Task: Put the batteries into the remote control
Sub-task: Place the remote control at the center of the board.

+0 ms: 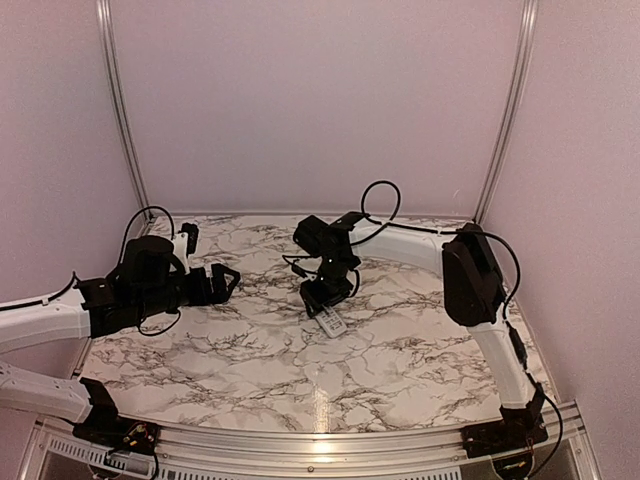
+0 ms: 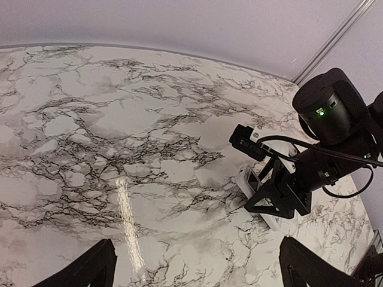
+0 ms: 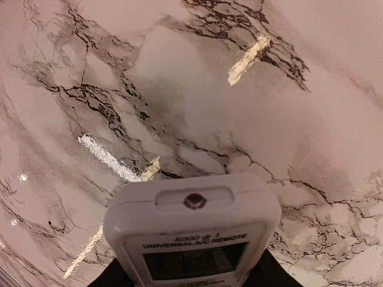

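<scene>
At the middle of the marble table, I am gripping the remote control in my right gripper, screen side facing my wrist. My left gripper is hanging wide open, well apart. I am seeing no batteries. I judge this as positioning the remote; next I need its back turned up.

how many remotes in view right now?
1: the small white rectangular plastic remote control, clamped in the right gripper at the middle of the marble-patterned table. None shows elsewhere.
</scene>
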You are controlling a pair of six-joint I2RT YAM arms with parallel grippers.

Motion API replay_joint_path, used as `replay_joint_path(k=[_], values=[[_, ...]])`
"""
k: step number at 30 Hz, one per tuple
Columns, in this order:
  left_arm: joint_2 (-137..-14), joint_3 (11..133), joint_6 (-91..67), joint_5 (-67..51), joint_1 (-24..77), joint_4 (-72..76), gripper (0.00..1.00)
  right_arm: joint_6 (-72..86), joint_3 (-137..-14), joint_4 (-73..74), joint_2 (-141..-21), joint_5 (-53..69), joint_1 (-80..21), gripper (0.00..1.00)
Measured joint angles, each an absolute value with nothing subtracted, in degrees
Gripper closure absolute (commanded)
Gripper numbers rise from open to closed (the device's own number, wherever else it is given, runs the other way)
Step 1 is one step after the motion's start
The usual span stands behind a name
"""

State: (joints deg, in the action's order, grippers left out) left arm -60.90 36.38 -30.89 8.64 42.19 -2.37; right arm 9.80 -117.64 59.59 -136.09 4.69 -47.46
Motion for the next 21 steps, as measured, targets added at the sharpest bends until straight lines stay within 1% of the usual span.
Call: replay_joint_path(k=[1, 3, 15, 21], values=[[-60.9, 36.29, -30.89, 8.67, 41.67, -2.35, 0.01, 9.67, -117.91, 59.79, -136.29, 4.75, -47.46, 0.63], [-60.9, 35.88, -30.89, 8.62, 40.84, -2.11, 0.01, 9.41, -118.28, 60.05, -136.55, 4.86, -47.46, 0.61], [-62.02, 34.7, -30.44, 7.35, 39.09, -0.73, 0.01, 9.17, -121.82, 62.76, -139.41, 3.46, -47.75, 0.61], [-62.85, 34.68, -30.22, 7.03, 38.65, 0.08, 0.01, 9.15, -121.99, 64.29, -139.85, 2.37, -47.79, 0.51]])
